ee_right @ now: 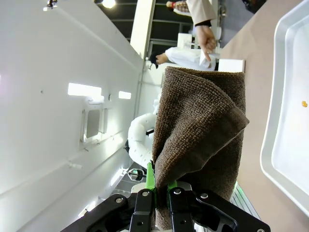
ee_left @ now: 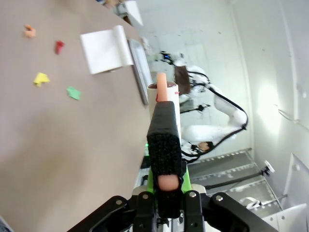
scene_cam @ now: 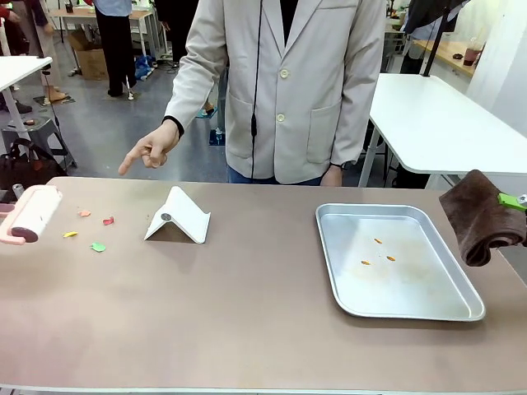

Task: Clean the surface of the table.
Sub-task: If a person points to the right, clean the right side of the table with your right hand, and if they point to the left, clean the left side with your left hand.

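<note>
**While both grippers clamp cleaning tools, scraps sit on the table**

- Left gripper (ee_left: 164,121): jaws closed on the pink handle of a lint roller (scene_cam: 31,214), which hangs over the table's left end.
- Right gripper (ee_right: 159,186): jaws pinched on a folded brown cloth (scene_cam: 482,218), held at the table's right end, well above its surface.
- Table (scene_cam: 247,329): lies below and between the two tools. Top is matte brownish-taupe and smooth, with a pale strip along the near edge.
- Room near the roller: four paper scraps (scene_cam: 98,246) (orange, red, yellow, green) lie just beside it. Past them stands a white stand (scene_cam: 179,216), folded like a tent.
- Room near the cloth: a steel tray (scene_cam: 412,288) sits just beside it, its right rim close to the table's right end. A few orange bits (scene_cam: 377,241) lie inside the tray.
- Open ground: a broad bare band runs along the near edge, and a bare gap lies between stand and tray.
- Far edge: a person's hand (scene_cam: 152,151) points down from beyond the scraps.
</note>
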Motion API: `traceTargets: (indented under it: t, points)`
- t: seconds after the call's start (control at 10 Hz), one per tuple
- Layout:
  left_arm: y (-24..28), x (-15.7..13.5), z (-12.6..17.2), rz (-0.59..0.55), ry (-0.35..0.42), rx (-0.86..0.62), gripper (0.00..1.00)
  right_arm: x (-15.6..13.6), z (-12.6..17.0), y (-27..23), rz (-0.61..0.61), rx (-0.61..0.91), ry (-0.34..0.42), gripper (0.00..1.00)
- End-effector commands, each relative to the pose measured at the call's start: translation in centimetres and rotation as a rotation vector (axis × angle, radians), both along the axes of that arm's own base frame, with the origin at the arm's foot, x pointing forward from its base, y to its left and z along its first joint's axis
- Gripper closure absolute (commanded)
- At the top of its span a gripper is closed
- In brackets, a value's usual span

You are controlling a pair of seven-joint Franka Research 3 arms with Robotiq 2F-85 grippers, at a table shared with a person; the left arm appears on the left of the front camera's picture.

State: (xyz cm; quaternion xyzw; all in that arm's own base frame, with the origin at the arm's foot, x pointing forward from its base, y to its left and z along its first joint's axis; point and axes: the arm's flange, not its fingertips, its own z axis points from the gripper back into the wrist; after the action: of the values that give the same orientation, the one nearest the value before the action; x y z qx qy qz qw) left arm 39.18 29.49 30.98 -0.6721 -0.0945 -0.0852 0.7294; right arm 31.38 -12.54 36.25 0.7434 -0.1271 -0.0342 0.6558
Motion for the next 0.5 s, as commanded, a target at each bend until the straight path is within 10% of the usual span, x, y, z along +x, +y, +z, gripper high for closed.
traceTargets:
  t: [0.0,0.4]
  points:
    - [-1.0,0.1,0.3,0.106,-0.025,0.097,0.79,-0.1,0.5,0.1,0.009,0.008,-0.014,1.0]
    - [0.4,0.8,0.5,0.308,0.048,0.253,0.79,-0.1,0.5,0.1,0.009,0.008,-0.014,1.0]
